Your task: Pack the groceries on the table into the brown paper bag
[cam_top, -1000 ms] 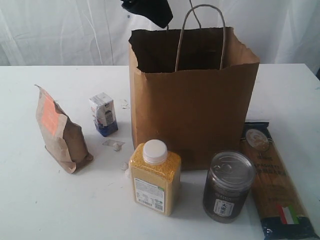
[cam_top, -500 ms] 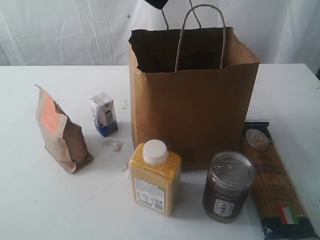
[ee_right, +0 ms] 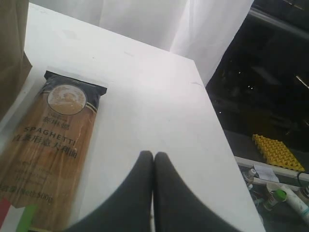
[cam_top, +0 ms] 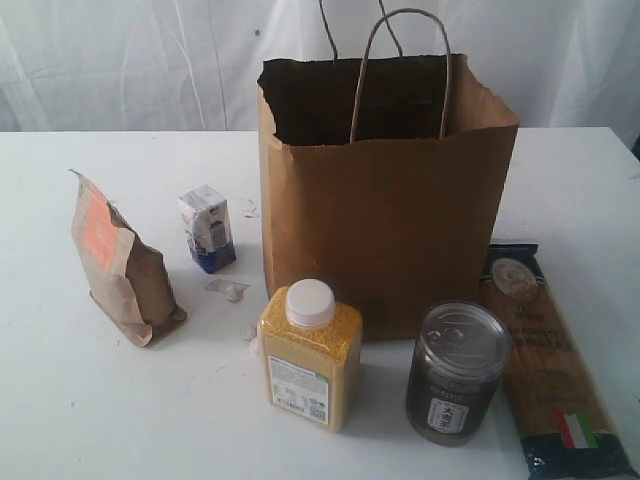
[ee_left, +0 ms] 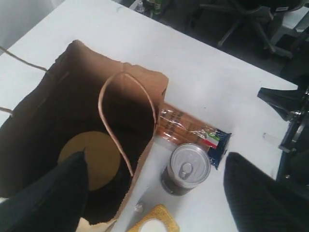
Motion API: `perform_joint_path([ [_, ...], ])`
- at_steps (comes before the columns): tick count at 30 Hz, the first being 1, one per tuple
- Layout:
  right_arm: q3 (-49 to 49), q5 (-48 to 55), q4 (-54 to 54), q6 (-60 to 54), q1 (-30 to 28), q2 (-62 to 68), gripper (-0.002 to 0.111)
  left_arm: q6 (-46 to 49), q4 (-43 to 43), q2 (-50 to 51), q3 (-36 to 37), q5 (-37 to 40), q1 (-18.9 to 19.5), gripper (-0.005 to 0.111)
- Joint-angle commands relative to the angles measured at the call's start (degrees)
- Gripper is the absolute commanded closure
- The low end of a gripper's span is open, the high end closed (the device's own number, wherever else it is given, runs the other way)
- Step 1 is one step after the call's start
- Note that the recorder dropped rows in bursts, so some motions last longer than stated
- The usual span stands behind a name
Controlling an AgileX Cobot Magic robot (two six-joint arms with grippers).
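Observation:
The brown paper bag [cam_top: 390, 200] stands upright on the white table [cam_top: 60, 400]. From the left wrist view, a jar's olive-tan lid [ee_left: 89, 159] shows at the bottom of the bag [ee_left: 58, 87]. In front stand the yellow-grain bottle [cam_top: 308, 355] and the dark can [cam_top: 457, 372]. The spaghetti packet [cam_top: 545, 360] lies flat to the right. To the left are the brown pouch [cam_top: 120, 265] and the small carton [cam_top: 208, 228]. My left gripper [ee_left: 155, 155] hangs high over the bag's edge, open and empty. My right gripper [ee_right: 153, 154] is shut with nothing in it, beside the spaghetti [ee_right: 48, 145].
Small scraps [cam_top: 228, 290] lie on the table between carton and bottle. A white curtain [cam_top: 120, 60] hangs behind. The table's right edge [ee_right: 217, 121] drops to a dark floor with clutter. Office chairs [ee_left: 251, 19] stand beyond the table.
My left gripper, seen above the bag's mouth one second ago, has risen out of the top of the exterior view. The groceries and bag have not moved.

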Motion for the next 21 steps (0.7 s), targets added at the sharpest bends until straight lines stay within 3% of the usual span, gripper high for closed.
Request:
perform_joint_path([
  [1,0.31,-0.41,-0.41,-0.52,0.18,-0.3,0.108,-0.51,-2.0,-0.8,0.0,5.11,-0.26,0.036],
  [4,0.31,-0.41,-0.41,-0.52,0.18,-0.3,0.108,-3.71,-1.52,-0.8,0.0,5.11,-0.26,0.052],
  [10,0.31,-0.41,-0.41,-0.52,0.18,-0.3,0.108,-3.43,-1.37,-1.08,0.0,5.11,-0.26,0.107],
  [15,0.31,-0.41,-0.41,-0.52,0.18,-0.3,0.108,-2.12,0.3,-2.94,0.0,5.11,-0.26,0.107],
  [21,0.31,-0.41,-0.41,-0.52,0.18,-0.3,0.108,-1.93,8.14,-8.54,0.0,5.11,-0.26,0.107],
])
